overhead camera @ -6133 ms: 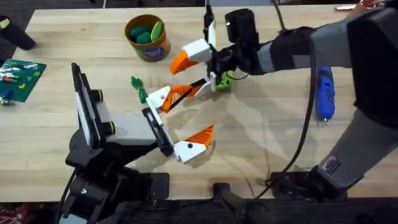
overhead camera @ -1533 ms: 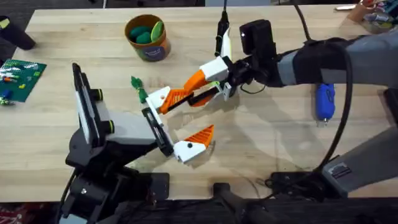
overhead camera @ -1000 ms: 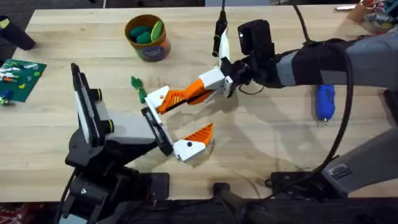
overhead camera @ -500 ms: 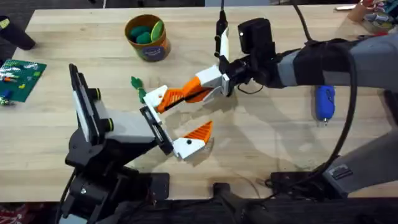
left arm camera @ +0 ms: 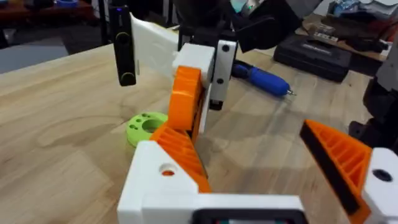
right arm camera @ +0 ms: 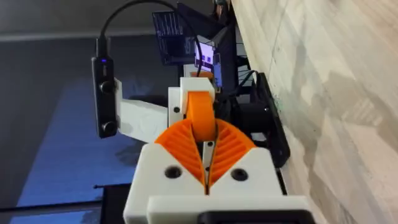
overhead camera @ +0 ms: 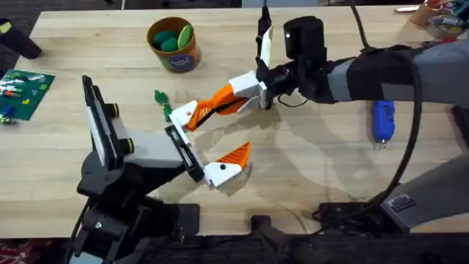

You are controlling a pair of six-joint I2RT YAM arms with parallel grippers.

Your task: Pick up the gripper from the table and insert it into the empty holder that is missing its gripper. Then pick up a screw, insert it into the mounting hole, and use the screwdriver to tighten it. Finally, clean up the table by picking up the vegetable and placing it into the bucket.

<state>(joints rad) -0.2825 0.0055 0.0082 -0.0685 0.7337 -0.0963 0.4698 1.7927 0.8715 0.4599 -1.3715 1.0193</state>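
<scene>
My right gripper (overhead camera: 245, 89) is shut on the orange ribbed gripper (overhead camera: 220, 101), whose lower end lies against the white holder (overhead camera: 186, 116) on my left arm. The orange gripper (left arm camera: 185, 99) stands above the holder (left arm camera: 155, 183), just beyond the mounting hole (left arm camera: 168, 169). My left gripper (overhead camera: 220, 138) is open, and its other finger (overhead camera: 233, 161) carries an orange pad. The right wrist view has orange pads (right arm camera: 230, 146) closed on the piece. The blue screwdriver (overhead camera: 382, 119) lies at the right. The bucket (overhead camera: 176, 57) holds green pieces, and a green vegetable (overhead camera: 163, 104) lies on the table (overhead camera: 308, 176). I cannot make out a screw.
A green ring (left arm camera: 147, 127) lies on the table under the right gripper. A green board (overhead camera: 26, 92) and a black object (overhead camera: 18, 40) sit at the far left. A black case (left arm camera: 323, 53) lies beyond the screwdriver (left arm camera: 264, 78). Cables trail along the front edge.
The right gripper was open, then closed on the orange gripper, which was already at the holder. In the last half second it shifted slightly toward the table's far side.
</scene>
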